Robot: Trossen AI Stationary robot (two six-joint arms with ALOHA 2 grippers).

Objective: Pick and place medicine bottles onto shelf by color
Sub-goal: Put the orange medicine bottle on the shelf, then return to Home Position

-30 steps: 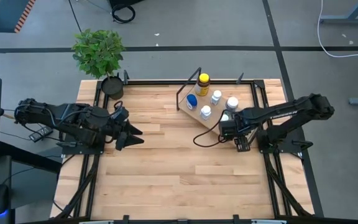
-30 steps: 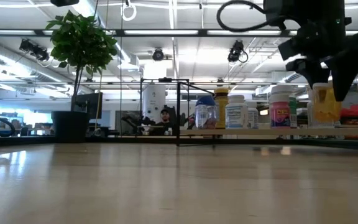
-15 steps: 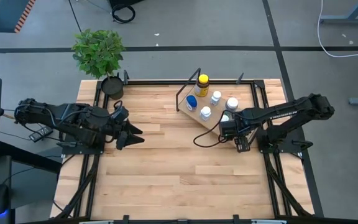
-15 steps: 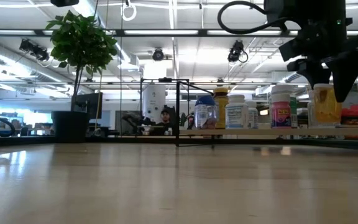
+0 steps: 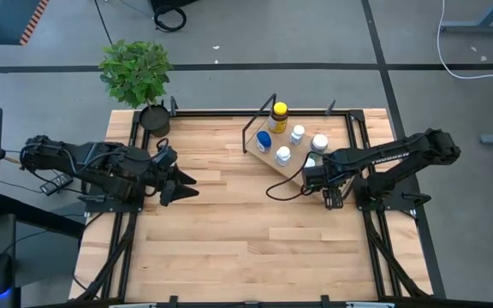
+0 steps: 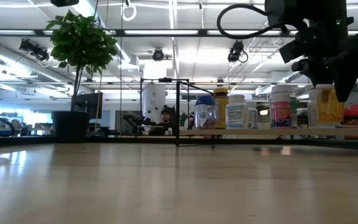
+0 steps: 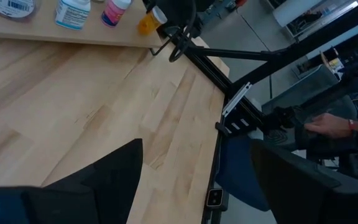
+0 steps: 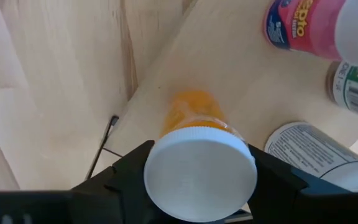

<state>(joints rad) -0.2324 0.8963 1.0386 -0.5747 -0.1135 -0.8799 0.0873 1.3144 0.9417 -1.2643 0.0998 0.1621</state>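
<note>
Bottles crowd the shelf [image 5: 274,162] in the upper middle of the high view: a yellow-capped amber bottle [image 5: 279,114], a blue-capped bottle [image 5: 264,139] and white-capped ones. The right gripper [image 5: 309,174] sits at the shelf's lower right edge; the left gripper [image 5: 181,186] waits at mid-left over the wooden surface [image 5: 246,239], jaws spread and empty. A potted plant [image 5: 137,75] stands at the upper left corner.

Low view: bottles stand in a row on the shelf at right, and the right gripper hangs over an orange bottle [image 6: 327,104] that rests on the board.

Left wrist view: open jaws over bare planks, and a person's hand [image 7: 328,126] at far right.

Right wrist view: the orange bottle's white cap sits between the jaws; I cannot tell whether they clench it. A pink bottle [image 8: 303,28] stands nearby.
</note>
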